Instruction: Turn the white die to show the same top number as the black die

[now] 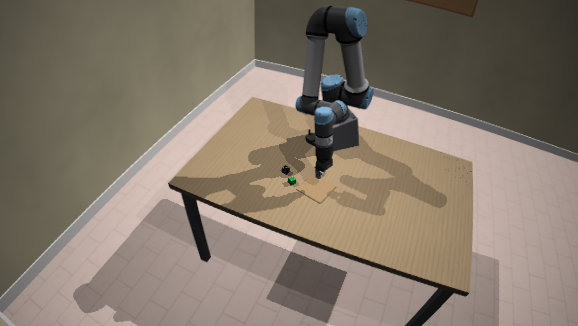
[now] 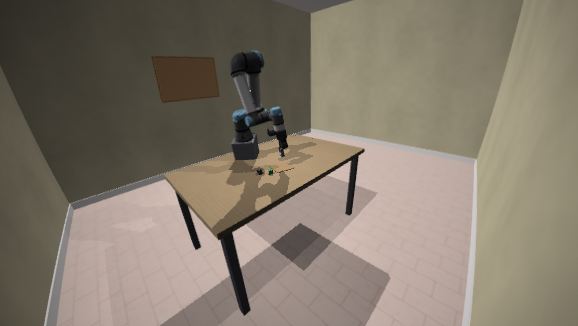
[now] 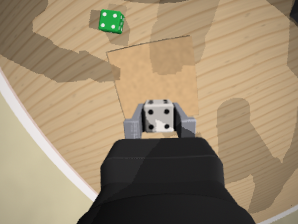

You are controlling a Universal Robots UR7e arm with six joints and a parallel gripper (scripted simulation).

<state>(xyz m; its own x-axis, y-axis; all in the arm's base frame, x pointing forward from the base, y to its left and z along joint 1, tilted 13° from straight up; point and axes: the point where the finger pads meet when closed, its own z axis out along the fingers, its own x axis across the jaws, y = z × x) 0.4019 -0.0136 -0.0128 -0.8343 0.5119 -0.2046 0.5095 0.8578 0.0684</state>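
Fingers (image 1: 320, 175) (image 2: 282, 154) grip the white die (image 1: 320, 174) (image 3: 159, 118), four pips facing the wrist view.

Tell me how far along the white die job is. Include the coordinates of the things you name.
Already done: the white die (image 1: 320, 174) (image 3: 159, 118) is picked up, pinched between the fingers.
In hand: carrying it, held off the table by the mat (image 1: 317, 190) (image 3: 155, 70).
Left: set it flat and fully on the mat, its top matching the black die (image 1: 285, 169) (image 2: 260, 171), then let go.
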